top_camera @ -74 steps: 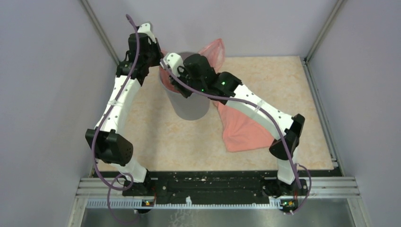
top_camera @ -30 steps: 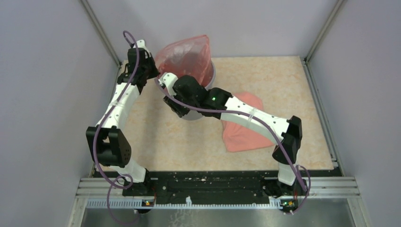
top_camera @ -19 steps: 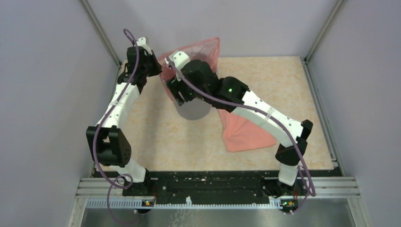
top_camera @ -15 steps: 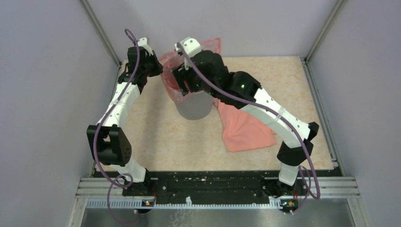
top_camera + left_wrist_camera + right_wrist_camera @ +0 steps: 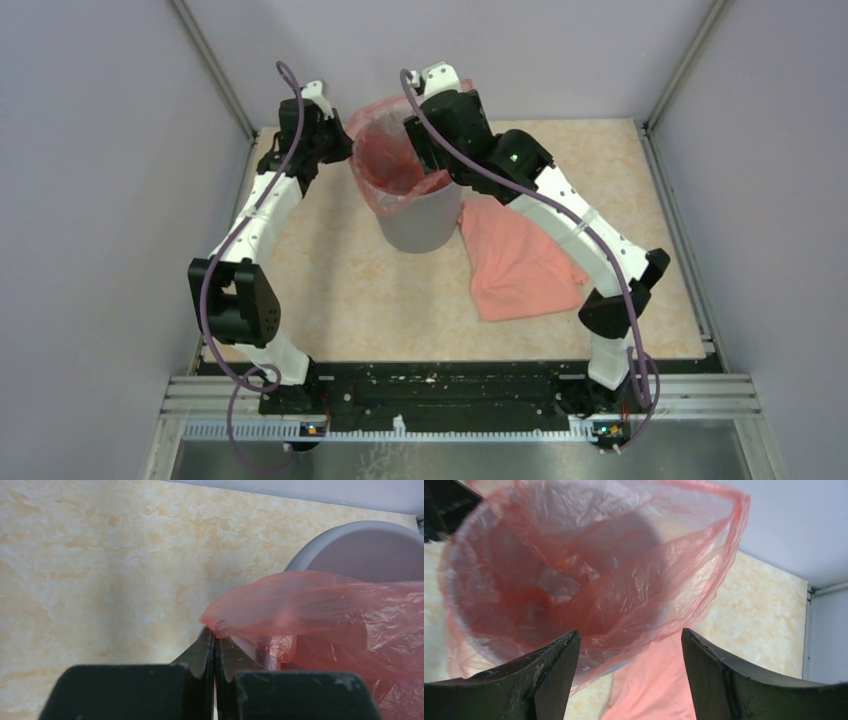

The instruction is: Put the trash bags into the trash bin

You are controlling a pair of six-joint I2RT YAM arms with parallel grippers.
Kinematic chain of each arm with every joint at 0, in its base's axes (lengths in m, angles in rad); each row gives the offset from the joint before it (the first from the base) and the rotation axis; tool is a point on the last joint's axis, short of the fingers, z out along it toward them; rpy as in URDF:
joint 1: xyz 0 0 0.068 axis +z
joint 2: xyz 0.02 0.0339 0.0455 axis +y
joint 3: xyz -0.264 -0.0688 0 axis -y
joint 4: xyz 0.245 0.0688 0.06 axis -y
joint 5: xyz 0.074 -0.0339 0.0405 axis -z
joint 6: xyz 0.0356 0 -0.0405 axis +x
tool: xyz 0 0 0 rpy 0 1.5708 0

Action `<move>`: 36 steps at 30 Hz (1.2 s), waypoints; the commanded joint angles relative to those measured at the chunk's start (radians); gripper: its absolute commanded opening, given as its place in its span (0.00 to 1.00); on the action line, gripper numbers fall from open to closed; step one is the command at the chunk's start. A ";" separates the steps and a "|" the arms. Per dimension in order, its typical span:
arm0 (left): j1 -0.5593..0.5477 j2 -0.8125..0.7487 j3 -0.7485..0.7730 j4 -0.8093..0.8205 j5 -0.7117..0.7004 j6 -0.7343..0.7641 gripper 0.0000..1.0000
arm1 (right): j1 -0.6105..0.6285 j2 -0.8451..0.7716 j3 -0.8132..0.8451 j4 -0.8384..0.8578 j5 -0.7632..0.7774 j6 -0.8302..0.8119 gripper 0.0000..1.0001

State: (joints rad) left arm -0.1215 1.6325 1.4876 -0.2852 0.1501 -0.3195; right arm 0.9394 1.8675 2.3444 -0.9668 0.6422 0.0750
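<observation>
The grey trash bin [image 5: 420, 222] stands at the back of the table. One red trash bag [image 5: 385, 165] hangs in its mouth, spread open, with its rim draped over the bin's left edge. My left gripper [image 5: 346, 152] is shut on that rim at the bin's left side; in the left wrist view its tips [image 5: 215, 636] pinch the film [image 5: 320, 605] beside the bin [image 5: 360, 550]. My right gripper [image 5: 432, 172] hovers over the bin's right rim, open with nothing between its fingers [image 5: 629, 652], looking down into the bag [image 5: 589, 580]. A second trash bag [image 5: 520, 265] lies flat to the right of the bin.
The back wall stands close behind the bin, with the side walls and frame posts [image 5: 215, 75] at left and right. The marbled tabletop [image 5: 350, 290] stretches in front of the bin toward the arm bases.
My right gripper has opened and swung from the bin's front up to its right rim. The bag's mouth now spreads wider over the bin. The left gripper keeps its hold.
</observation>
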 commanded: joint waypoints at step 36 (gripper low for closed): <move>-0.015 0.058 0.055 -0.003 0.031 0.035 0.00 | -0.223 -0.471 -0.934 0.522 -0.314 0.267 0.00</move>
State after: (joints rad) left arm -0.1265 1.6547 1.5036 -0.3080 0.1677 -0.2996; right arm 0.7719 1.4181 1.4395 -0.5808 0.3988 0.3218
